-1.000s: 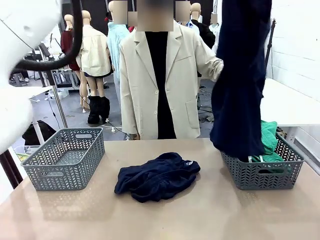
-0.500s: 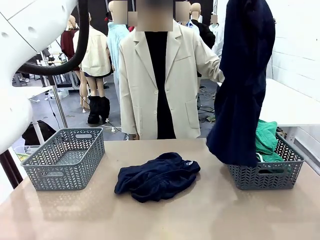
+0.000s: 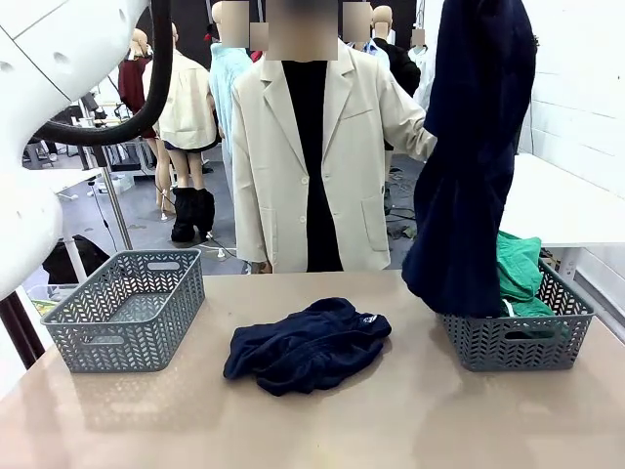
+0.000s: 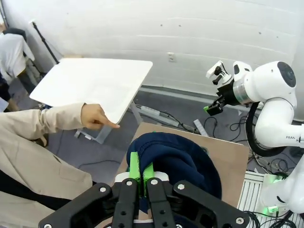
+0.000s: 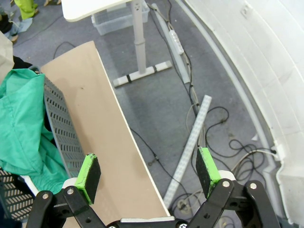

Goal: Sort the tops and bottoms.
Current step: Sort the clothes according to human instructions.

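Observation:
A dark navy garment (image 3: pixel 474 156) hangs long from above the picture's top, its hem at the left rim of the right basket (image 3: pixel 518 340). My left gripper (image 4: pixel 141 172) is shut on that navy garment (image 4: pixel 180 161), seen bunched just under its fingers. A bright green garment (image 3: pixel 518 274) lies in the right basket. Another navy garment (image 3: pixel 308 344) lies crumpled on the table's middle. My right gripper (image 5: pixel 148 167) stands open with nothing in it, high over the table's right edge beside the green garment (image 5: pixel 21 118).
An empty grey basket (image 3: pixel 127 311) stands at the table's left. The person in a beige blazer (image 3: pixel 312 156) stands at the far side; a hand (image 4: pixel 97 116) points with one finger toward the held garment. A white side table (image 4: pixel 95 83) is beyond.
The hanging navy garment has hardly moved and its hem is still over the right basket's rim. My left arm's near segment has moved a little.

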{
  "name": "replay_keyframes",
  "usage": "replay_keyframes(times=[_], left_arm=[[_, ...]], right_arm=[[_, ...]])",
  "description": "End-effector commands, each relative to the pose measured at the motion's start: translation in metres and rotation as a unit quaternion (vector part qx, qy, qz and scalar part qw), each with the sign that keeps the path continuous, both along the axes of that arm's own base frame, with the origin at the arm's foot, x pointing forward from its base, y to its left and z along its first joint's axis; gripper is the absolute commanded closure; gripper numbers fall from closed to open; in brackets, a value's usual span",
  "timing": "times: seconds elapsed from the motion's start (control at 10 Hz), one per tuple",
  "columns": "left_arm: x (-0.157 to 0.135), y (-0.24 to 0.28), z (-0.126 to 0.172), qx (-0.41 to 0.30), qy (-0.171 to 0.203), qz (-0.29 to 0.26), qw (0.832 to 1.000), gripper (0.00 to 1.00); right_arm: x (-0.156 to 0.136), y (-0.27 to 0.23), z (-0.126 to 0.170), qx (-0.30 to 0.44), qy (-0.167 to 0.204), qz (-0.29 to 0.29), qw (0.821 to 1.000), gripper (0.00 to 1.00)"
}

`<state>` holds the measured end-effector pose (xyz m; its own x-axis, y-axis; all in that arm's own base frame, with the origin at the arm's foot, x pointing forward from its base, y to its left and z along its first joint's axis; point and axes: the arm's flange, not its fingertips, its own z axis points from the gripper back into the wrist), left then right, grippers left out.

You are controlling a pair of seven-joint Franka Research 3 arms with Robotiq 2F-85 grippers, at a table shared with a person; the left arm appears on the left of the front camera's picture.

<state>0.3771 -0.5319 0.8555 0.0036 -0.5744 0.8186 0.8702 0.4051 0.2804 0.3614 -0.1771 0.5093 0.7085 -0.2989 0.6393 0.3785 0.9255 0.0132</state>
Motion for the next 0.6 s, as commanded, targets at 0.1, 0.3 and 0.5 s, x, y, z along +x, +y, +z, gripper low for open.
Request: replay_keyframes(times=[0.1,0.3,0.5], left_arm=[[0.046,-0.038,0.018,-0.011,-0.061,-0.043,0.997,1.00],[0.086,-0.090,0.036,-0.012,-0.113,-0.074,0.991,1.00],[0.131,-0.136,0.031,-0.042,-0.103,-0.100,0.989,1.00]], right_arm=[[0.000,0.001,-0.002,0.006,-0.001,-0.005,1.000,0.00],[0.000,0.001,-0.002,0.006,-0.001,-0.005,1.000,0.00],[0.000,0.001,-0.002,0.006,-0.001,-0.005,1.000,0.00]])
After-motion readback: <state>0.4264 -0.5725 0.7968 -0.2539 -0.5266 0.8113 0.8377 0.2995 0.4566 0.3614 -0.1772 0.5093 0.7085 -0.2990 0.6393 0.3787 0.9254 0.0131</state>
